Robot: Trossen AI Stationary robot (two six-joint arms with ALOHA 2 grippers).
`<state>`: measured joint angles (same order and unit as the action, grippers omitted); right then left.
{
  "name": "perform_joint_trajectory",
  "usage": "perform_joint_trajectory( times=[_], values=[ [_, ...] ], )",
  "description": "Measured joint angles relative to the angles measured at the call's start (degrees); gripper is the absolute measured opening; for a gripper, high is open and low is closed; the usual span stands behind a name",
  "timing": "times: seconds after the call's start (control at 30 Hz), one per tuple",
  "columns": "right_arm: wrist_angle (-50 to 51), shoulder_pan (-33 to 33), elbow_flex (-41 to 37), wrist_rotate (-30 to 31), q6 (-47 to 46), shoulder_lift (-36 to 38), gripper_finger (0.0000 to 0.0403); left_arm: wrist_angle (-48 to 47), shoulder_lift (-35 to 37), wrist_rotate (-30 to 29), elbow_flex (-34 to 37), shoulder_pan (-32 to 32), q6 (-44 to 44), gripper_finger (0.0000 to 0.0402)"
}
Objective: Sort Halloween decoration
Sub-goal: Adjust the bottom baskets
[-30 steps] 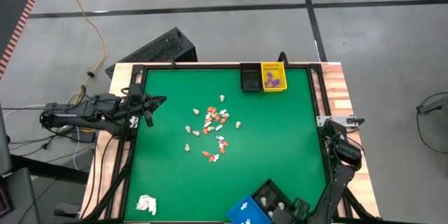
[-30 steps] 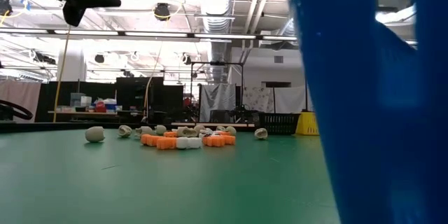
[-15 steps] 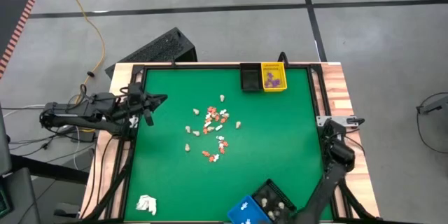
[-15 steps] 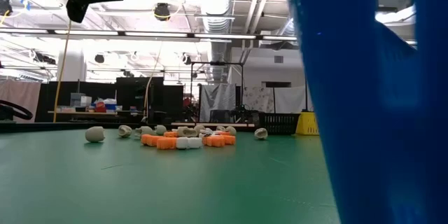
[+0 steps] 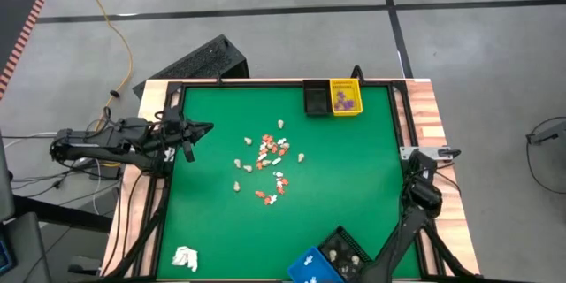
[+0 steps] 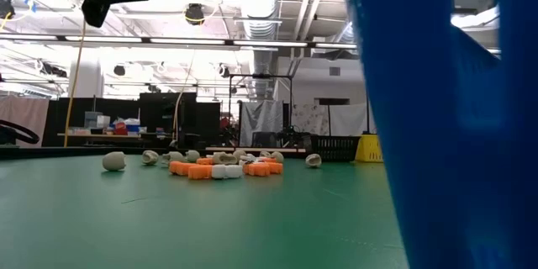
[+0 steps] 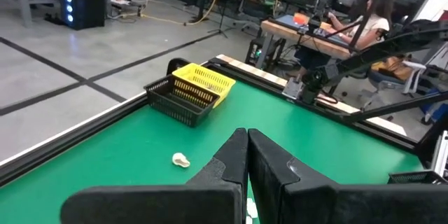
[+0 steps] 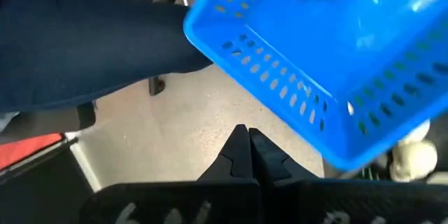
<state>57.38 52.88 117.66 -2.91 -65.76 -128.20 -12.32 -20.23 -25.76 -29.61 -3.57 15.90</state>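
Observation:
The Halloween decoration pieces (image 5: 268,166) lie scattered at the middle of the green mat, orange-red, white and cream; in the low view they form a low row (image 6: 220,166). Purple pieces sit in the yellow basket (image 5: 345,97). My left gripper (image 5: 209,127) hovers shut above the mat's left side, well left of the pieces (image 7: 247,147). My right gripper (image 8: 248,143) is shut at the table's near edge beside the blue basket (image 8: 315,63). Its arm (image 5: 411,208) runs toward the picture's bottom edge.
A black basket (image 5: 316,99) stands next to the yellow one at the far edge. The blue basket (image 5: 311,267) and a black basket with cream pieces (image 5: 345,249) stand at the near edge. A white wad (image 5: 184,258) lies in the near left corner. A person (image 7: 371,14) sits beyond the table.
My right arm has swung its elbow toward the table's left, and its gripper has drawn down past the near edge beside the baskets. My left gripper has tipped up a little in the low view. The pieces lie as before.

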Motion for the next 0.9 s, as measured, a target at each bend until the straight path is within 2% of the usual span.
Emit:
perform_joint_trajectory(
  times=[0.17, 0.3, 0.53, 0.67, 0.9],
  values=[
    [7.0, -2.6, 4.9, 4.4, 10.6, 0.0, 0.0, 0.1, 0.0, 0.0, 0.0, 0.0, -0.6, 0.0],
    [14.0, -5.8, 5.6, 7.1, 18.7, 0.0, 0.0, 0.0, 0.0, 0.0, 0.0, 0.0, -1.2, 0.0],
    [13.5, -12.1, 2.3, 8.0, 31.7, -0.6, 0.0, 0.0, 0.0, -0.1, 0.0, 0.0, -3.3, 0.0],
    [14.7, -13.6, 2.2, 8.0, 35.5, -0.5, 0.0, 0.0, 0.0, -0.1, 0.0, 0.0, -3.5, 0.0],
    [19.4, -14.0, 2.2, 8.5, 35.8, -0.5, 0.0, -0.5, 0.0, -0.1, 0.0, 0.0, -4.3, 0.0]
  ],
)
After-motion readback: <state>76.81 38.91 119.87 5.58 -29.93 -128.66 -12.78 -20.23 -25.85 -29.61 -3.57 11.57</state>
